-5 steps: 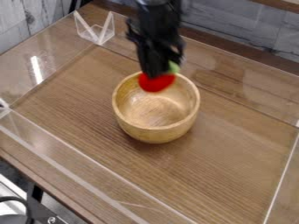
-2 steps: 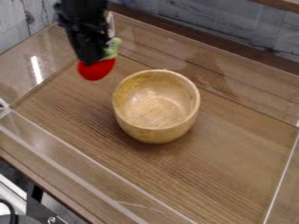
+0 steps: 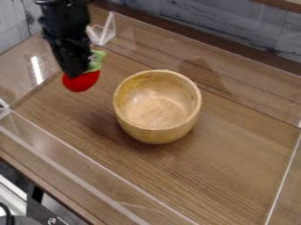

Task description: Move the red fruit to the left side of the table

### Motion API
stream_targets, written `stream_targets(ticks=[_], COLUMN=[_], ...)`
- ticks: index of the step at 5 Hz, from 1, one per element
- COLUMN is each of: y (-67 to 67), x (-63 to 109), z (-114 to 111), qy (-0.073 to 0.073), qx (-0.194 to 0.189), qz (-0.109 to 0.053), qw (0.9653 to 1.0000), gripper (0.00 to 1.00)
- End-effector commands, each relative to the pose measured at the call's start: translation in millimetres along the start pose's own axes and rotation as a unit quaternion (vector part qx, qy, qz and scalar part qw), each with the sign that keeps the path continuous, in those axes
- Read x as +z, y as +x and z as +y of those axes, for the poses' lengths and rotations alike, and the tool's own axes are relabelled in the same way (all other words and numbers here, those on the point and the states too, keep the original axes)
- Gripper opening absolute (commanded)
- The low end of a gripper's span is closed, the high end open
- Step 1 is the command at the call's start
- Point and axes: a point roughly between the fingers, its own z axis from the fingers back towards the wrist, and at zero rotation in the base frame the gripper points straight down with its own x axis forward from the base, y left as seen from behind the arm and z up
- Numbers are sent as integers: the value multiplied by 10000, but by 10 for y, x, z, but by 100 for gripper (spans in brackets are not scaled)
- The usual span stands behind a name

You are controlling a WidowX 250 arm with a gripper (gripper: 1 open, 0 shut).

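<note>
Red fruit (image 3: 80, 82) is seen clamped in the black end effector (image 3: 77, 74), pointed straight down, at about nine o'clock from the light wooden bowl (image 3: 157, 106). Fruit and bowl are kept apart, with only the bowl on the wood-grain tabletop (image 3: 223, 176), which is edged by clear acrylic walls (image 3: 70, 176).

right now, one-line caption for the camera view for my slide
Gripper shut on the red fruit, left of the wooden bowl above the table.

red fruit (image 3: 80, 82), brown wood-grain table (image 3: 223, 167)
</note>
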Motion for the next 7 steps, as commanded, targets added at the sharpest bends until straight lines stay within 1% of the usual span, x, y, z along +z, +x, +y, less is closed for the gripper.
stream_targets(ticks=[1, 3, 5, 7], y=[-48, -137, -181, -179], x=[-31, -172, -269, -242], z=[111, 264, 354, 377], qy=[101, 130, 124, 70], qx=[99, 326, 449, 573], qz=[10, 176, 283, 288], qw=[9999, 9992, 9985, 9979], gripper=[0, 0, 0, 0])
